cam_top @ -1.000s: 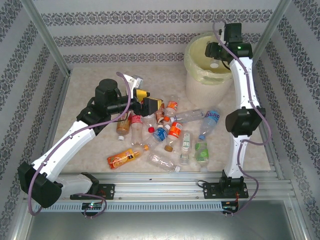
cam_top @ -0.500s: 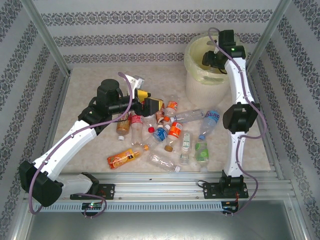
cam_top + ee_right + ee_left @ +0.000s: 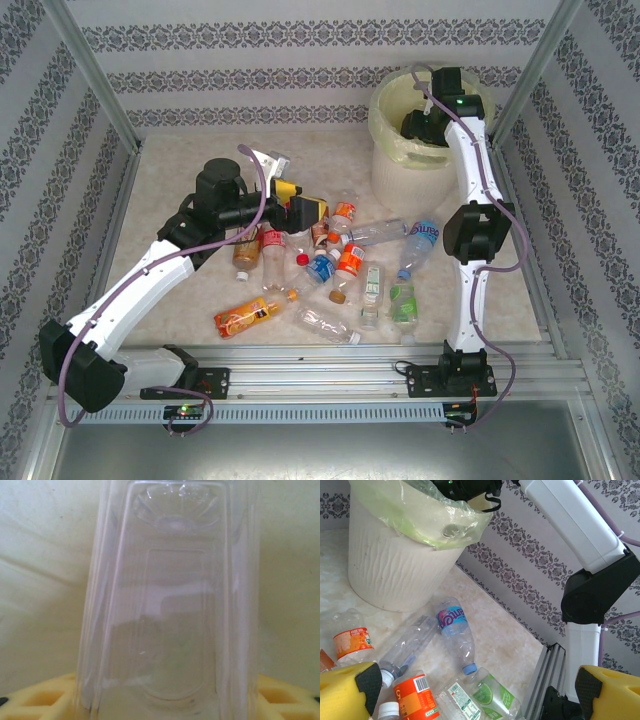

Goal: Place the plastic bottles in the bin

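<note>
Bin (image 3: pixel 395 175) beneath bent right arm (image 3: pixel 468 165)

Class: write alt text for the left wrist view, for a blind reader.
A white ribbed bin with a pale green liner stands upper left on a marbled table; plastic bottles lie scattered before it. The right arm reaches over the bin, and the open left claw shows yellow fingers in the bottom corners.

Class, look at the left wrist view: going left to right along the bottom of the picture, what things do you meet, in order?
Yellow finger → orange-labelled bottle → green-labelled bottle → metal rail → other yellow finger.
</note>
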You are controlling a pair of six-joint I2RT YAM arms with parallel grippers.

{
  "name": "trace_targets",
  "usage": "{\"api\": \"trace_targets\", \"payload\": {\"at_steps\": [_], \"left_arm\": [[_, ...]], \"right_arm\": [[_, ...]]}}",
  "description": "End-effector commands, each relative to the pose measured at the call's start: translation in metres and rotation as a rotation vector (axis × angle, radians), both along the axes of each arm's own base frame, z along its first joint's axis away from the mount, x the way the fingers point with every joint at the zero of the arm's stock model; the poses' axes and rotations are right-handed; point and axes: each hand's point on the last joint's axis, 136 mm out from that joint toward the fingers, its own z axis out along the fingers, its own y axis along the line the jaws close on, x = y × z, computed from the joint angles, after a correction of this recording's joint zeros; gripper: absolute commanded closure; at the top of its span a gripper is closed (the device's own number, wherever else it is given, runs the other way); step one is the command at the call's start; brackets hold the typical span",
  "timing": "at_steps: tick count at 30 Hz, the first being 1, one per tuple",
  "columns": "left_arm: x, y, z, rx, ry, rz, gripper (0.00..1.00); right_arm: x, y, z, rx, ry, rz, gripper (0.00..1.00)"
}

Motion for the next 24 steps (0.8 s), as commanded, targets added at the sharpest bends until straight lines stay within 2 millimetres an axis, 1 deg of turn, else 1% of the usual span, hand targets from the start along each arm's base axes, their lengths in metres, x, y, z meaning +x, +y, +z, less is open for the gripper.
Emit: {"api": "trace_targets", "payload": {"at_steps": [1,5,11,17,24], "left_arm": [[-0.004,-0.004,0.003,0.014,-0.023,-0.019,0.00],[-0.004,-0.004,0.003,0.015,-0.021,-0.019,0.00],[-0.005,-0.004,0.004,0.019,-0.027,-0.018,0.00],[-0.005,-0.002,0.003,0.030,-0.037,-0.006,0.00],[-0.004,0.000,0.002,0.042,-0.044,0.004,0.00]], "right_arm": [[0.002,-0.006,0.007,0.014,-0.015,-0.018,0.31],[0.001,-0.006,0.018,0.016,-0.032,-0.019,0.24],[-0.004,-0.007,0.041,0.011,-0.071,-0.019,0.19],[-0.014,-0.009,0.079,0.004,-0.143,-0.023,0.19],[-0.033,-0.006,0.127,0.002,-0.240,-0.013,0.19]]}}
